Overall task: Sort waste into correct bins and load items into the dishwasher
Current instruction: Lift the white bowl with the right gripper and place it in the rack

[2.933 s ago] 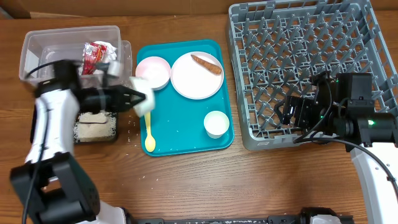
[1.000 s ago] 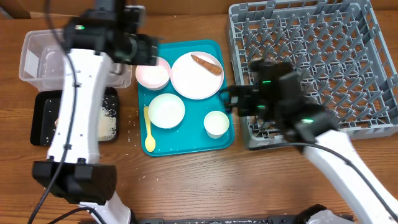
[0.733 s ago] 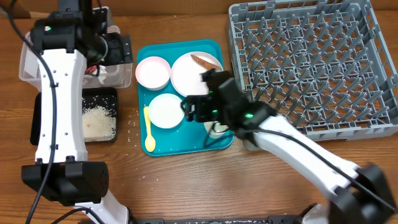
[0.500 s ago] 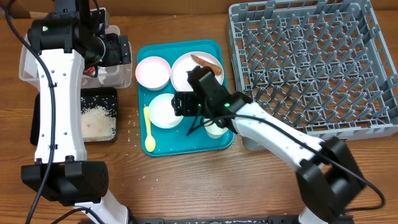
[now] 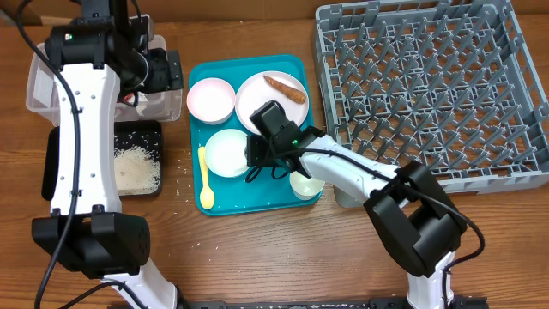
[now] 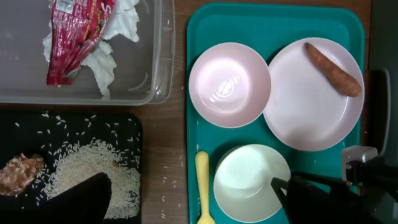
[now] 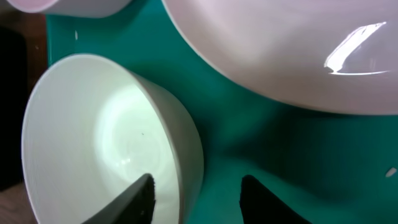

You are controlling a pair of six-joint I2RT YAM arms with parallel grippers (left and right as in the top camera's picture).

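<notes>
**Right tool** point(image 7: 196, 194): partly open, low over the teal tray point(image 5: 257, 202). The rim of a white bowl point(image 7: 106, 137) was straddled, one finger point(image 7: 135, 198) inside the bowl and the other outside it. A gap was seen on each side of the wall, and no grip on the bowl was seen.

**Left tool** point(image 5: 163, 69): spread wide and empty, held above the clear tub point(image 5: 41, 81).

**Teal tray, contents:** the straddled bowl near the front left; a second white bowl point(image 5: 211, 99) behind it; a round plate point(image 5: 273, 110) with an orange-brown carrot point(image 5: 285, 87) lying on it; a small cup point(image 5: 307, 184) partly hidden by the right arm; a yellow spoon point(image 5: 206, 180) along the left edge.

**Clear tub, contents:** crumpled white paper with a red wrapper point(image 6: 78, 31).

**Black tray** point(image 6: 68, 127), in front of the tub: loose rice point(image 6: 87, 168) and a brown food lump point(image 6: 18, 174).

**Grey dish rack** point(image 5: 429, 86): placed at the right of the bench point(image 5: 257, 266), no dishes loaded.
</notes>
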